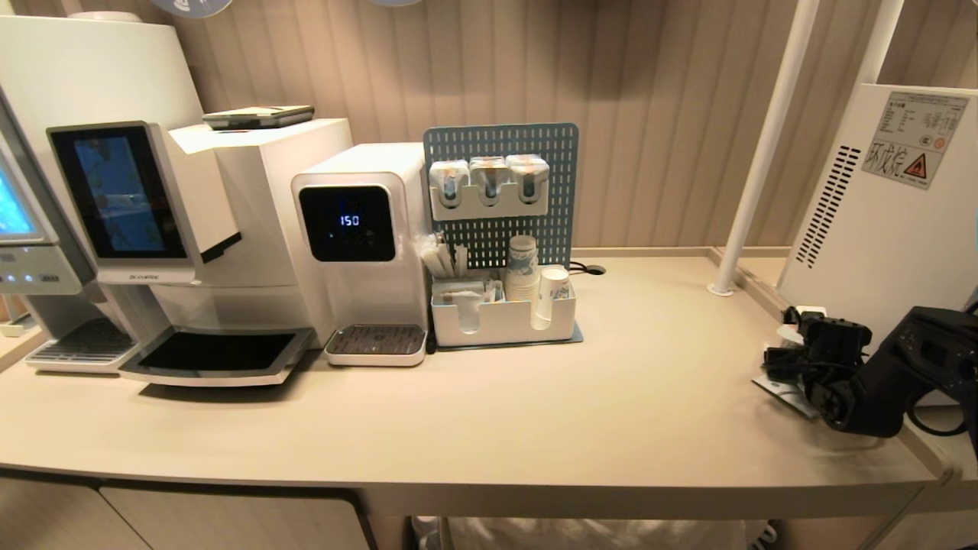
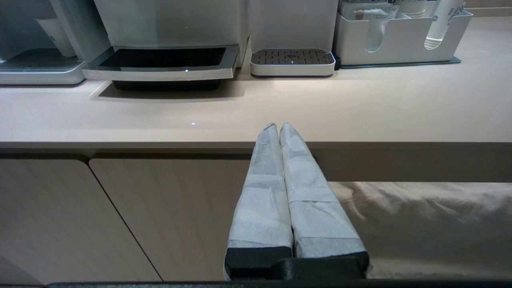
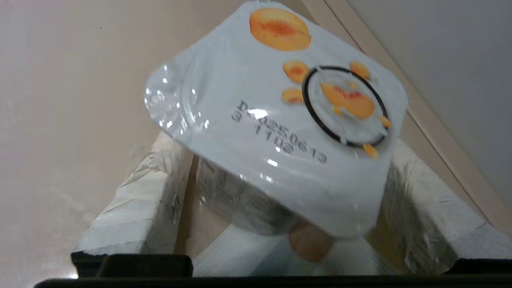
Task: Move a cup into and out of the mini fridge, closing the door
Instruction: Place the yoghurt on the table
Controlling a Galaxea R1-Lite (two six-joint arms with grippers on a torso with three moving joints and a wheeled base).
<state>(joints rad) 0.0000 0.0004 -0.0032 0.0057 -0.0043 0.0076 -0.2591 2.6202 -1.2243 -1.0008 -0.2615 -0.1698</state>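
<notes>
The cup, white with orange fruit marks on its foil lid, fills the right wrist view. My right gripper is open around it: one taped finger stands clear of the cup's side, the other is close beside it. In the head view this gripper is low over the counter at the far right, next to the mini fridge, whose white vented side shows. The door is out of view. My left gripper is shut and empty, parked below the counter's front edge.
Two coffee machines and a water dispenser line the back left of the counter. A pegboard organiser holds paper cups. A white pole rises near the fridge. A raised counter strip runs beside the cup.
</notes>
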